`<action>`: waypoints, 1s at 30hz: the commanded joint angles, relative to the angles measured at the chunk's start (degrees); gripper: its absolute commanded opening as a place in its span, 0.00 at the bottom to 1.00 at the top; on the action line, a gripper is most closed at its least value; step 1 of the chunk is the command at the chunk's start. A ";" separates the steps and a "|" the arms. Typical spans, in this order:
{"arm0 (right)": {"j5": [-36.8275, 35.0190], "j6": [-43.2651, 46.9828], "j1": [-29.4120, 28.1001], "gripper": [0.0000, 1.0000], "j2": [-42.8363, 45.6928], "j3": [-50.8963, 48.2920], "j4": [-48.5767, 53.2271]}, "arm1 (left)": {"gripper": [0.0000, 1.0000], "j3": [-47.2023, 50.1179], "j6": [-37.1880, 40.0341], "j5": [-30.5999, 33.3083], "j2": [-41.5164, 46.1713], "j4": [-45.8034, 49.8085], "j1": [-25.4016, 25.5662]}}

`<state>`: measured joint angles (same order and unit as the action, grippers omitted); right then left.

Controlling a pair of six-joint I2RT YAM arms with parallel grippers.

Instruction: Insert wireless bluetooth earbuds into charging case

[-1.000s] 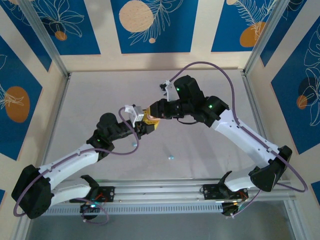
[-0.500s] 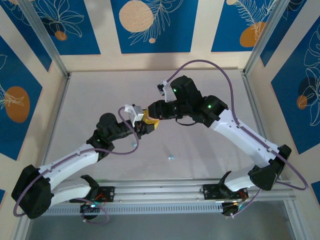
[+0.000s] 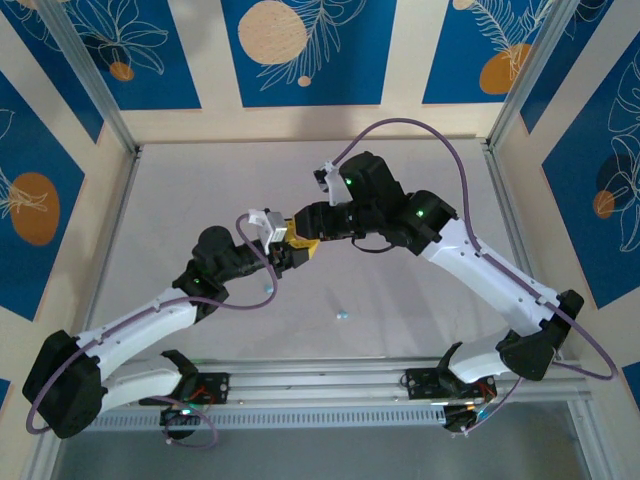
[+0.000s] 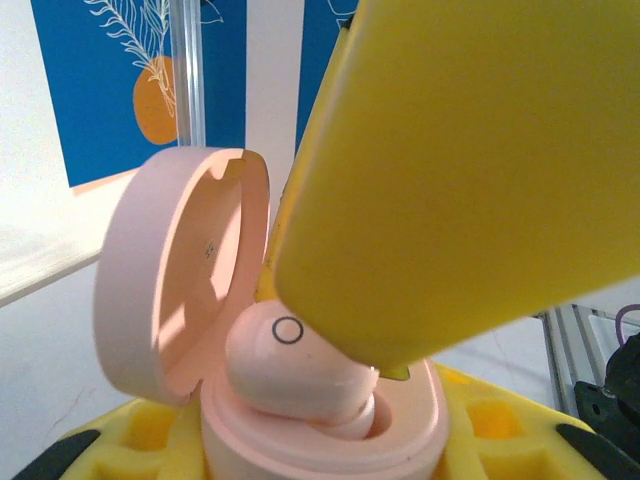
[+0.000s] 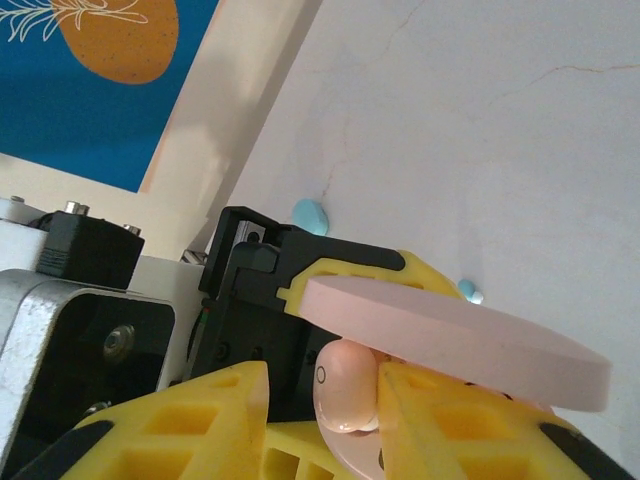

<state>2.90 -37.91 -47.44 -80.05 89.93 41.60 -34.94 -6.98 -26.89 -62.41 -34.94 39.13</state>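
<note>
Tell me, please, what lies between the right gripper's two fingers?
A pink earbud, resting in the open case, as the right wrist view shows.

A pale grey matte bench lies inside cream walls with blue leaf-patterned panels and aluminium corner posts.

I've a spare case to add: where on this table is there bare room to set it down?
Widest bare patch: the table's far-left part, between back wall, left frame rail and left arm. Another lies far right, behind the right arm. Between the arms, near side, two blue earbuds lie loose. The centre is crowded: both arms meet at the pink charging case.
</note>
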 commanded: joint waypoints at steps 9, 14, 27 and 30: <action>0.20 0.46 -0.18 0.39 3.10 0.59 -0.25 | 0.27 -1.10 0.31 0.03 1.33 -3.77 0.64; 1.62 0.38 -0.25 0.38 3.06 0.61 -0.26 | 0.27 -1.36 0.56 0.03 1.41 -3.44 0.68; -1.40 -2.01 6.28 0.47 11.45 -4.00 -3.32 | 0.27 -0.67 4.12 -1.96 2.90 -2.08 0.63; 4.23 -4.33 10.51 0.51 10.02 -4.07 -2.39 | 0.27 -0.63 4.94 -3.74 3.31 -2.70 0.83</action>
<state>4.19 -39.62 -39.38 -68.40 87.20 37.45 -34.94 -3.92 -27.88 -60.40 -35.59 39.18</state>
